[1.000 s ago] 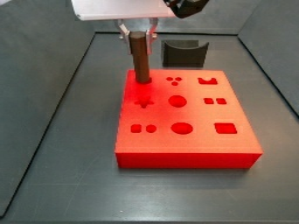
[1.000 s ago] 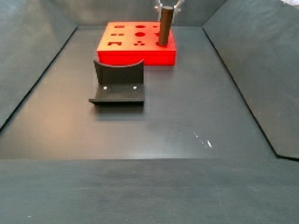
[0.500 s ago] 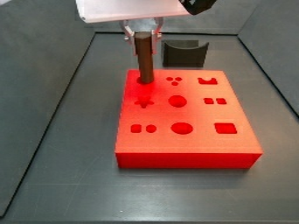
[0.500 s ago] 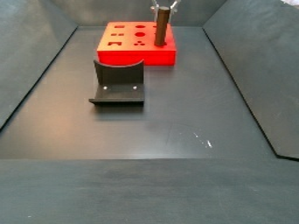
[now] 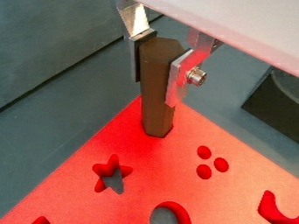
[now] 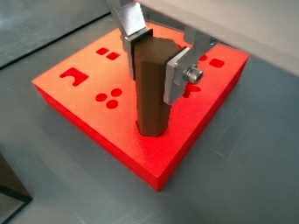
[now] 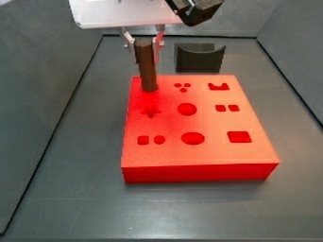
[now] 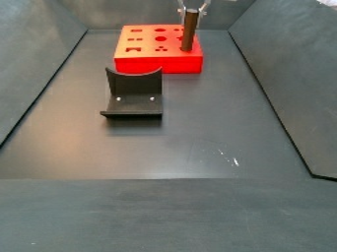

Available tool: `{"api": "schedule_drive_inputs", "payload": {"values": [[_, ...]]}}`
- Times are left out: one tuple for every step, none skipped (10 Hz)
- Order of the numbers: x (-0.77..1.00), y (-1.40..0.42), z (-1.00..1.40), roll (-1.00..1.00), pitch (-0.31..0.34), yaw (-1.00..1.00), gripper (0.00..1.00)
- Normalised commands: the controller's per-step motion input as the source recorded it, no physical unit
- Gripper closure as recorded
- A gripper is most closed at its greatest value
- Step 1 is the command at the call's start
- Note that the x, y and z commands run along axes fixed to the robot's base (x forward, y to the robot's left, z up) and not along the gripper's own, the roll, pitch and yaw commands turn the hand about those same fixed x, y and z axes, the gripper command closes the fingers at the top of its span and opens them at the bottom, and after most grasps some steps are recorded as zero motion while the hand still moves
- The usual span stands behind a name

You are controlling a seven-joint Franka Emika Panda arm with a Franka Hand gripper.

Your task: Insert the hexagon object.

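The hexagon object (image 5: 158, 92) is a dark brown peg that stands upright between my gripper's (image 5: 160, 57) silver fingers. The gripper is shut on its upper part. It shows in both wrist views (image 6: 149, 87) and both side views (image 7: 146, 66) (image 8: 190, 28). Its lower end meets the top of the red block (image 5: 228, 206) near one corner, beside the star-shaped hole (image 5: 111, 172). The hole under the peg is hidden, and I cannot tell how deep the peg sits. The gripper (image 7: 144, 40) hangs over the block's (image 7: 209, 156) far left corner.
The red block (image 6: 87, 96) (image 8: 145, 63) has several other shaped holes. The dark grey curved fixture (image 7: 199, 57) (image 8: 133, 91) stands on the dark floor apart from the block. Sloped dark walls (image 7: 51, 142) ring the floor.
The gripper and the peg have shifted slightly sideways, and the red block has shifted a little with them. The fixture has not moved.
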Motion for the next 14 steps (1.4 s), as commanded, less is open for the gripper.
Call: {"api": "schedule_drive_inputs", "payload": {"values": [[0.08, 0.00, -0.47, 0.02, -0.020, 0.00, 1.00], [0.00, 0.00, -0.65, 0.00, 0.000, 0.10, 1.00], [0.00, 0.00, -0.76, 0.02, 0.050, 0.15, 1.00], [0.00, -0.01, -0.85, 0.08, 0.036, 0.13, 1.00], [0.00, -0.03, -0.83, 0.13, 0.000, 0.08, 1.00], [0.00, -0.03, -0.84, 0.14, 0.000, 0.07, 1.00], [0.00, -0.05, -0.89, 0.15, -0.004, 0.06, 1.00], [0.00, -0.06, -0.91, 0.18, -0.040, 0.07, 1.00], [-0.01, -0.09, -0.89, 0.22, -0.043, 0.07, 1.00], [0.00, -0.13, -0.72, 0.33, -0.011, 0.06, 1.00], [0.00, -0.23, -0.71, 0.30, 0.011, 0.02, 1.00], [0.12, -0.21, -0.73, 0.14, 0.193, 0.00, 1.00], [0.11, -0.15, -0.72, 0.14, 0.196, 0.00, 1.00], [0.08, -0.15, -0.70, 0.13, 0.210, 0.00, 1.00]]}}
